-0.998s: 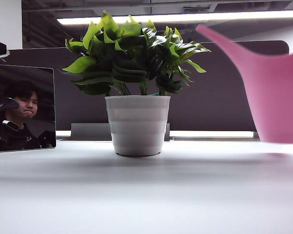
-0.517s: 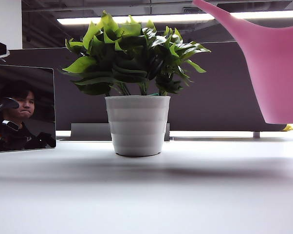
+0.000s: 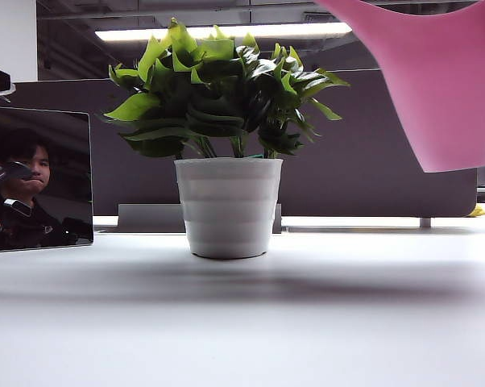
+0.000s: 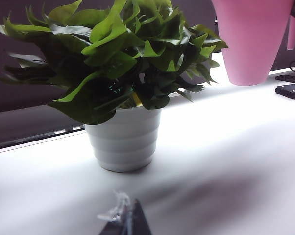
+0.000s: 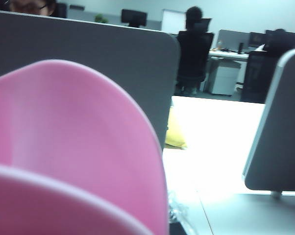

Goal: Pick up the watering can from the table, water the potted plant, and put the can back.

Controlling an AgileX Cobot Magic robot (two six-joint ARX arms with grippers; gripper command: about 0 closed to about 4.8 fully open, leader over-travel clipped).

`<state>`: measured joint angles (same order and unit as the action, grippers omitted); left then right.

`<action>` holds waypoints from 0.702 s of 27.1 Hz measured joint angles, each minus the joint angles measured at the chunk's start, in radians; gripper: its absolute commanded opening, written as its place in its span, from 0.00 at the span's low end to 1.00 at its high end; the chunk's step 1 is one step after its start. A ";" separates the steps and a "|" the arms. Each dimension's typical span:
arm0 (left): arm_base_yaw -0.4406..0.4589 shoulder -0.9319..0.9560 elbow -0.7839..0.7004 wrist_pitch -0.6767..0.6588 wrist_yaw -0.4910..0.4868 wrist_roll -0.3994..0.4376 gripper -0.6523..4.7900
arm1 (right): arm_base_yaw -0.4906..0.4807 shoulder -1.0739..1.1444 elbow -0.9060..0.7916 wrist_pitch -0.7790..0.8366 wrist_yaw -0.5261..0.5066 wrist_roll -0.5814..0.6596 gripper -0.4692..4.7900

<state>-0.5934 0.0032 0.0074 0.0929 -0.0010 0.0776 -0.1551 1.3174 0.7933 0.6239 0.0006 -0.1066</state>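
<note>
The watering can [image 3: 444, 81] is held clear above the table [image 3: 242, 322], right of the potted plant [image 3: 226, 137]. It is presumably carried by the right gripper, fingers barely seen. Smooth, stiff plastic is judged slippery; the handle is advised. The left gripper [image 4: 125, 220] is idle; it is closed

The left gripper [image 4: 124, 220] sits low over the table [image 3: 242, 322], and only its dark tip is visible; it is closed. Directly ahead of it stands the potted plant [image 4: 120, 93], which blocks a straight path forward. To both sides of the pot the white surface is bare. The right gripper is barely visible itself. The watering can [image 3: 436, 81] hangs in the air close before its camera, beside the leaves, with free room between its base and the table. Behind the plant a dark partition [image 3: 371, 153] closes the far side. Two dark flat objects [image 4: 290, 88] lie on the table beyond the can.
</note>
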 measured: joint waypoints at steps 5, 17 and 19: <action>0.000 0.000 0.000 0.000 0.000 0.000 0.11 | 0.029 0.000 0.044 -0.066 -0.024 -0.071 0.09; 0.075 0.000 0.000 0.000 0.005 0.000 0.11 | 0.092 0.000 0.152 -0.182 -0.023 -0.199 0.09; 0.102 0.000 0.000 0.000 0.005 0.000 0.11 | 0.093 0.000 0.167 -0.193 -0.024 -0.214 0.09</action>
<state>-0.4911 0.0032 0.0074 0.0929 0.0036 0.0776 -0.0624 1.3170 0.9607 0.4309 -0.0238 -0.3210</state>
